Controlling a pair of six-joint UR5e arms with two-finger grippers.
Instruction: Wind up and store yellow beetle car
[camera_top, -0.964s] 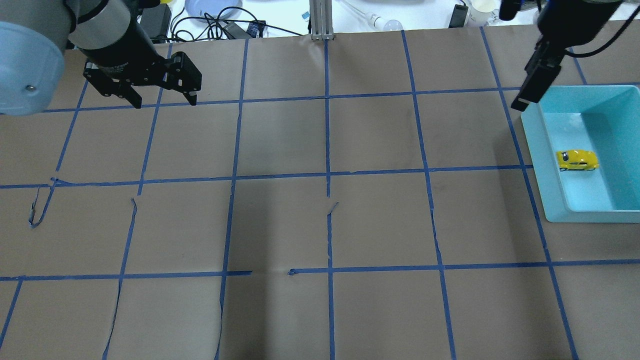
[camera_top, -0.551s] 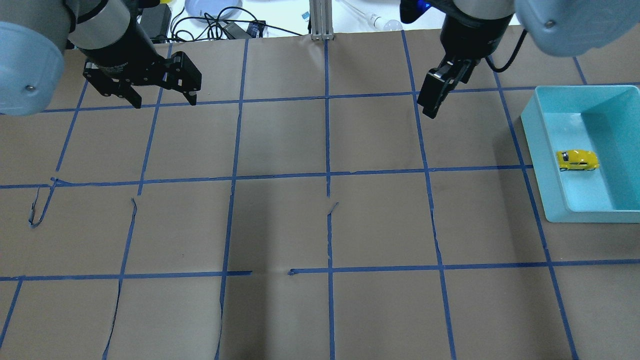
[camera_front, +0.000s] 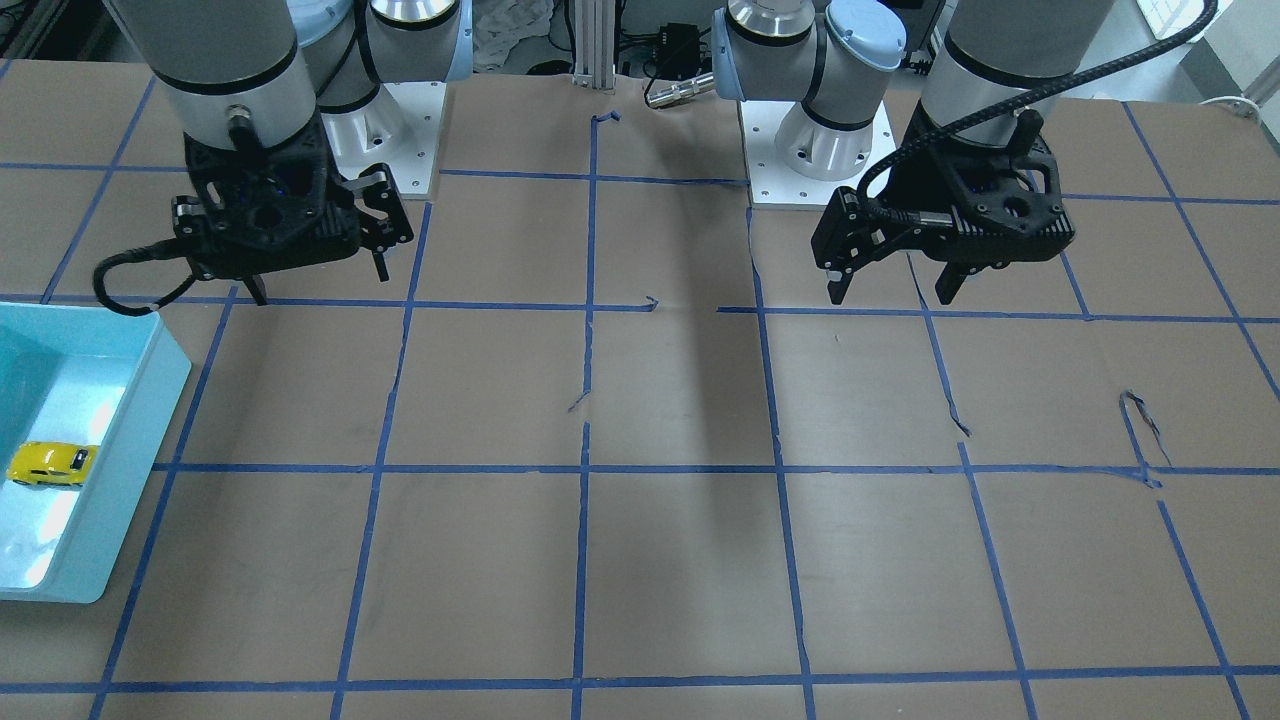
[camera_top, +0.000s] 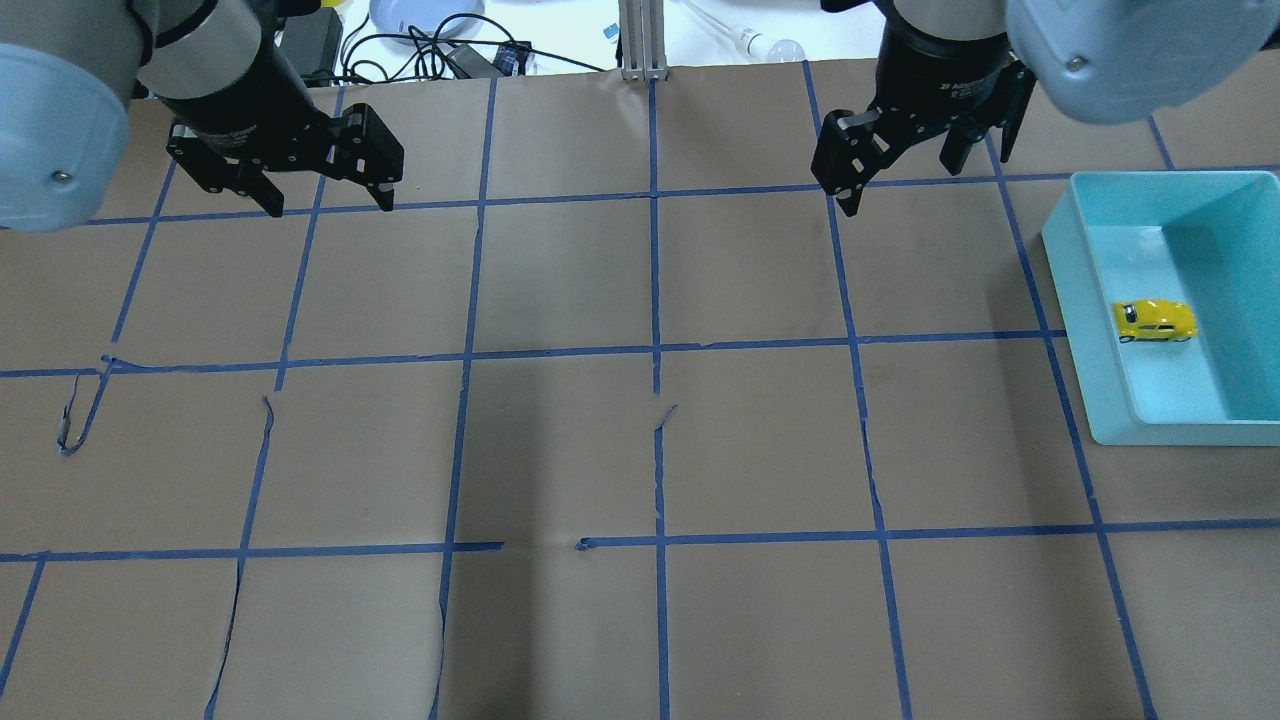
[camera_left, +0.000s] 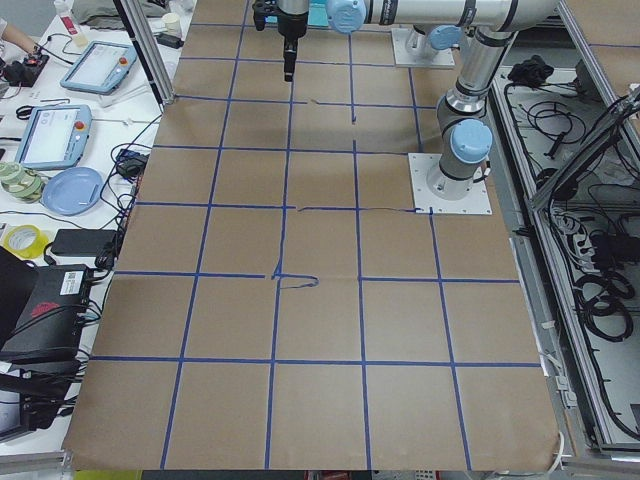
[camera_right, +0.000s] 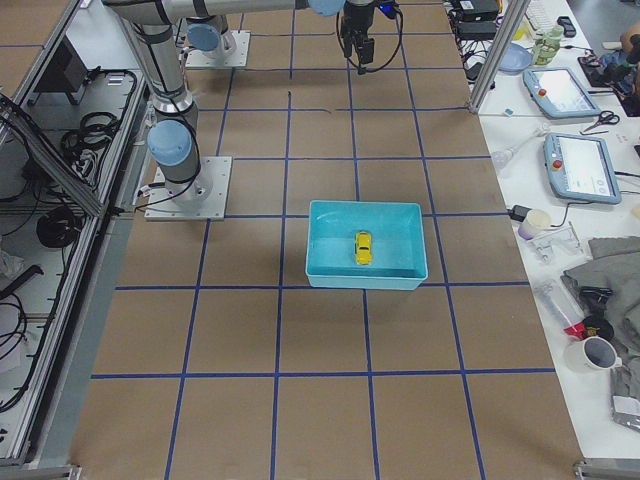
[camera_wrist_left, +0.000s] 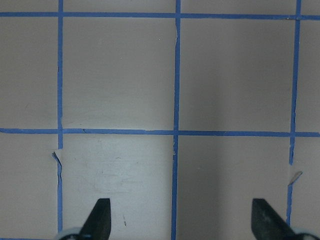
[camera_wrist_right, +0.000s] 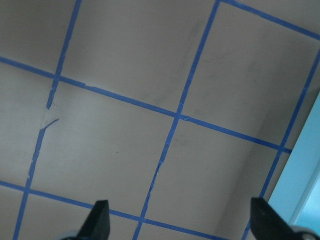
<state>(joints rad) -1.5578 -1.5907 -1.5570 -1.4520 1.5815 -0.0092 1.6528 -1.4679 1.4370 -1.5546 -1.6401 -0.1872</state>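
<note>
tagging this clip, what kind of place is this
Probably a robotics lab: the left arm and right arm bolted to a table gridded with blue tape, teach pendant on the side bench.

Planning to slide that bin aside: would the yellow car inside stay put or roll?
The yellow beetle car sits on its wheels on the teal bin's smooth floor, so it would probably roll. It looks tiny beside the bin, so likely light.

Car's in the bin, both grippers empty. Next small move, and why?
Probably nothing beyond parking. The yellow beetle car lies inside the teal bin, and the right gripper and left gripper hang open and empty over the table, apart from the bin. I'd bring the right arm to rest and end the run.
</note>
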